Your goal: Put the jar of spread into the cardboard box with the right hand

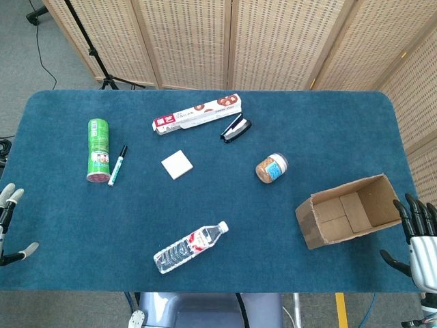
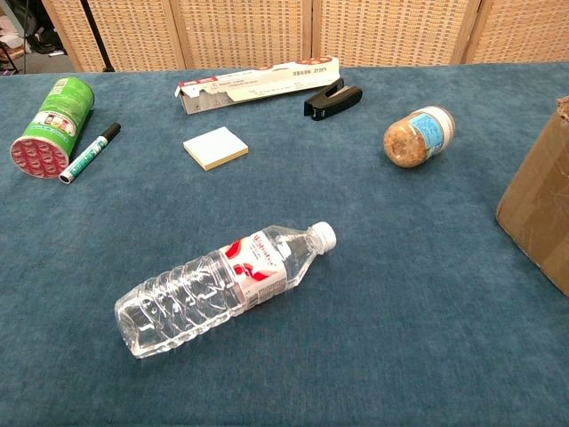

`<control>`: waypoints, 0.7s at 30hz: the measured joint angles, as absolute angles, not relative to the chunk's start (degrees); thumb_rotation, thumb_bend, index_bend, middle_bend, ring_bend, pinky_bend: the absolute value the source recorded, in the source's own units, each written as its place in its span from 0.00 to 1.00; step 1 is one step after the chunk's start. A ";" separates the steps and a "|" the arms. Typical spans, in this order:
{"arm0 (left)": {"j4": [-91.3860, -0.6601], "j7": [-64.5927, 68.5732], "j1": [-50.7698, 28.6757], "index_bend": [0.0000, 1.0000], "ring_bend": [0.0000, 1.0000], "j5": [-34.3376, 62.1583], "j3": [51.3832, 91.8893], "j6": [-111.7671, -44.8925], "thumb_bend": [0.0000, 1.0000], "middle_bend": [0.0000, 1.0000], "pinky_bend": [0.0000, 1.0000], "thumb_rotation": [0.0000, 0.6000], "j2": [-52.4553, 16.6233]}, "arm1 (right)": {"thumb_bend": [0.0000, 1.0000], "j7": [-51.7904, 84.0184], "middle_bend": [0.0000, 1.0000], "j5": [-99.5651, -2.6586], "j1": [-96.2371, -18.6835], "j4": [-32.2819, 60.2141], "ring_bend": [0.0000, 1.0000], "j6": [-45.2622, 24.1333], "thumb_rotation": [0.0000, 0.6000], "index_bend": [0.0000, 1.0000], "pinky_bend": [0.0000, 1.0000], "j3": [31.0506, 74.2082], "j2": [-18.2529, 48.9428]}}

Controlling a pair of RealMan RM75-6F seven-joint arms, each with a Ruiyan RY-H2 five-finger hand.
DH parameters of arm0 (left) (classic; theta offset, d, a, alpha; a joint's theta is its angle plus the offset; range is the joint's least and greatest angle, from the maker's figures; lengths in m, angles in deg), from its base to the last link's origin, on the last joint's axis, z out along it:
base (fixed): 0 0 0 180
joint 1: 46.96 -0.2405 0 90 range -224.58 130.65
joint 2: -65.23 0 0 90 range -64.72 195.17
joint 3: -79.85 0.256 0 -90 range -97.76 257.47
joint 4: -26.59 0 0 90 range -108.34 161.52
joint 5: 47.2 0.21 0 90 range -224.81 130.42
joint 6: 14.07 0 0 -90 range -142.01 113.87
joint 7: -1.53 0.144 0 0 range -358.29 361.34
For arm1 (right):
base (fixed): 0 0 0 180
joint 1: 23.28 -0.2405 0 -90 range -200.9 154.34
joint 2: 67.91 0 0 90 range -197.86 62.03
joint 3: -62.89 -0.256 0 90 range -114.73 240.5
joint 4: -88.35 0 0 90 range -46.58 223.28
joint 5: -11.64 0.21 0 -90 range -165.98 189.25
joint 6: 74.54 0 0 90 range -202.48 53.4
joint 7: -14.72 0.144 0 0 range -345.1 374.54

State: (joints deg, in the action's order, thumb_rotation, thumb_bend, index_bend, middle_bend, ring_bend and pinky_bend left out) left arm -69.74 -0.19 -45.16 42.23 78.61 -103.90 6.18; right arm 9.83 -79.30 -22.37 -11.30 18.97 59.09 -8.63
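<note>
The jar of spread (image 1: 271,168) (image 2: 418,136) lies on its side on the blue table, brown contents and a pale label showing. To its lower right an open cardboard box (image 1: 349,210) (image 2: 539,201) sits near the table's right edge. My right hand (image 1: 418,236) hangs at the table's right front corner, just right of the box, fingers spread, holding nothing. At the left front edge my left hand (image 1: 9,225) is also spread and empty. The chest view shows neither hand.
A clear water bottle (image 1: 190,247) (image 2: 220,289) lies near the front centre. Further back are a white pad (image 1: 177,165) (image 2: 215,147), black stapler (image 1: 235,129) (image 2: 333,99), long red-and-white box (image 1: 197,114) (image 2: 258,85), green can (image 1: 99,150) (image 2: 51,127) and marker (image 1: 117,165) (image 2: 90,152).
</note>
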 measured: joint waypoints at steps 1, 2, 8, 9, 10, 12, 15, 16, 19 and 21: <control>-69.74 -0.17 -45.15 0.00 0.00 42.21 78.60 -103.87 0.00 0.00 0.00 1.00 6.17 | 0.00 9.79 0.00 -79.30 -22.38 -11.30 0.00 18.94 1.00 0.00 0.00 59.10 -8.62; -69.72 -0.15 -45.11 0.00 0.00 42.15 78.59 -103.78 0.00 0.00 0.00 1.00 6.16 | 0.00 9.74 0.00 -79.29 -22.39 -11.30 0.00 18.88 1.00 0.00 0.00 59.11 -8.61; -69.78 -0.12 -45.01 0.00 0.00 41.89 78.48 -103.56 0.00 0.00 0.00 1.00 6.20 | 0.00 9.80 0.00 -79.18 -22.52 -11.23 0.00 18.63 1.00 0.00 0.00 59.05 -8.62; -69.80 -0.12 -45.03 0.00 0.00 41.97 78.48 -103.65 0.00 0.00 0.00 1.00 6.19 | 0.00 9.79 0.00 -79.12 -22.57 -11.25 0.00 18.61 1.00 0.00 0.00 58.98 -8.62; -69.83 -0.12 -45.05 0.00 0.00 42.09 78.48 -103.76 0.00 0.00 0.00 1.00 6.19 | 0.00 9.79 0.00 -79.02 -22.64 -11.27 0.00 18.62 1.00 0.00 0.00 58.82 -8.62; -69.90 0.01 -45.10 0.00 0.00 42.27 78.51 -103.93 0.00 0.00 0.00 1.00 6.18 | 0.00 9.80 0.00 -78.69 -22.82 -11.29 0.00 18.91 1.00 0.00 0.00 58.12 -8.49; -70.04 0.40 -45.08 0.00 0.00 42.24 78.49 -103.89 0.00 0.00 0.00 1.00 6.15 | 0.00 9.86 0.00 -77.72 -23.30 -11.28 0.00 19.55 1.00 0.00 0.00 56.49 -8.18; -70.14 0.53 -45.05 0.00 0.00 42.20 78.48 -103.82 0.00 0.00 0.00 1.00 6.16 | 0.00 9.78 0.00 -77.25 -23.58 -11.35 0.00 19.53 1.00 0.00 0.00 55.94 -8.23; -70.94 0.79 -44.86 0.00 0.00 41.96 78.28 -103.59 0.00 0.00 0.00 1.00 6.40 | 0.00 8.48 0.00 -75.18 -25.22 -12.27 0.00 18.56 1.00 0.00 0.00 53.45 -9.55; -72.23 1.32 -44.69 0.00 0.00 41.44 77.87 -103.50 0.00 0.00 0.00 1.00 6.78 | 0.00 6.41 0.00 -72.95 -27.73 -14.10 0.00 16.21 1.00 0.00 0.00 50.68 -11.88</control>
State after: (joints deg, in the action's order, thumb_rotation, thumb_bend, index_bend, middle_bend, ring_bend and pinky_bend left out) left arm -72.23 1.32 -44.69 41.44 77.87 -103.50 6.78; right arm 6.41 -72.95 -27.73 -14.10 16.21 50.68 -11.88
